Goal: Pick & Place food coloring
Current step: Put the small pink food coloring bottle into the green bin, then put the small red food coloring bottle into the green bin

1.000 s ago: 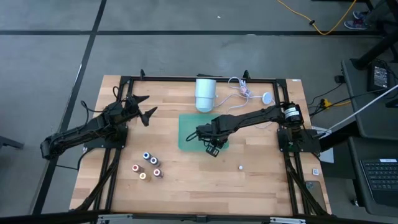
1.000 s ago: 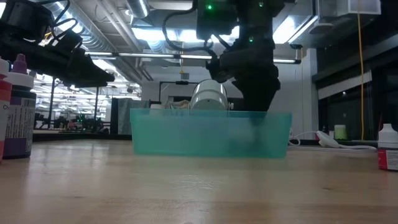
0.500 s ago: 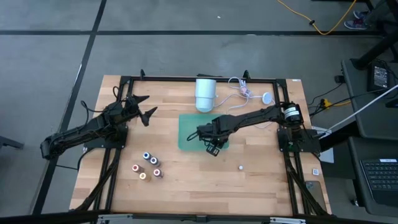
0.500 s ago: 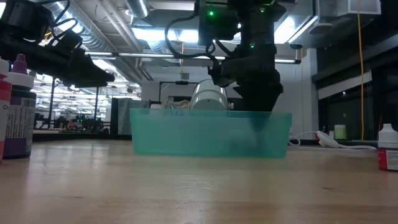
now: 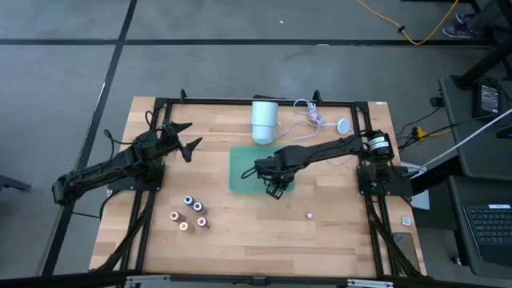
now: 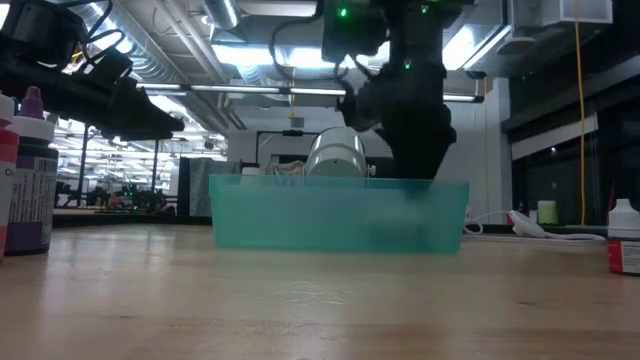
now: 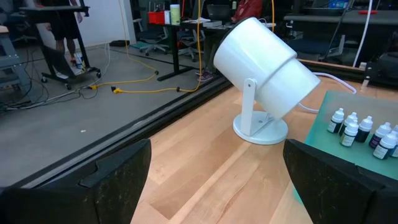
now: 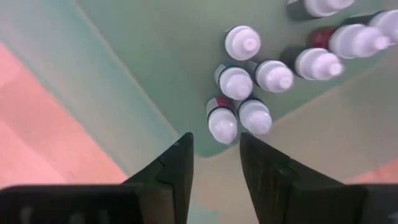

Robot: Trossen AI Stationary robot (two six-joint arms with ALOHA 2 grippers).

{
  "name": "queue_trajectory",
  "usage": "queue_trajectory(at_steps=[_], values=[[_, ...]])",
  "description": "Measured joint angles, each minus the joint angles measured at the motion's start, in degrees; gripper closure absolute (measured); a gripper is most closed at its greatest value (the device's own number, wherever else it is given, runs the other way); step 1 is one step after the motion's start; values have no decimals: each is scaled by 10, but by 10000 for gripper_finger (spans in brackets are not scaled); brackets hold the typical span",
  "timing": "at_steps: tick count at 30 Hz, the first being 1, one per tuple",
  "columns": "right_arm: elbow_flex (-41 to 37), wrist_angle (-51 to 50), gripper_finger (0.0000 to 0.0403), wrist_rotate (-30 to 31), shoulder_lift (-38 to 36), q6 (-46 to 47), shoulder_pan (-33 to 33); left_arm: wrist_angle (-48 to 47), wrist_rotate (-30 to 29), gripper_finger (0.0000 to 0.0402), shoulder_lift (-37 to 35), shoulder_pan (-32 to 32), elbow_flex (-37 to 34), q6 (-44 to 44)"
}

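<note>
Several food coloring bottles [image 8: 261, 68] with white tops stand upright in the green tray [image 5: 244, 172]. My right gripper [image 8: 216, 155] points down over the tray's near right corner, its fingers a little apart. A dark-bodied bottle [image 8: 222, 124] stands below it on the tray floor, clear of both fingers. More bottles [image 5: 192, 214] stand on the wood near the left front. My left gripper [image 5: 186, 138] waits open above the table's left side, with nothing between its fingers.
A large white cylinder on a foot [image 5: 264, 120] stands just behind the tray, with a white cable [image 5: 312, 116] to its right. A small white object [image 5: 309, 214] lies on the wood right of the tray. Black frame rails run along the table's edges.
</note>
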Motion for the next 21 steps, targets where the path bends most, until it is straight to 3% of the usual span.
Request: queue_trajectory(at_steps=[10, 17, 21], values=[[2, -16, 270, 1, -60, 32, 16, 0, 0, 41, 0, 0, 0, 0], [3, -26, 269, 0, -116, 59, 76, 0, 0, 41, 0, 0, 0, 0], [3, -32, 266, 0, -135, 23, 117, 0, 0, 41, 0, 0, 0, 0]])
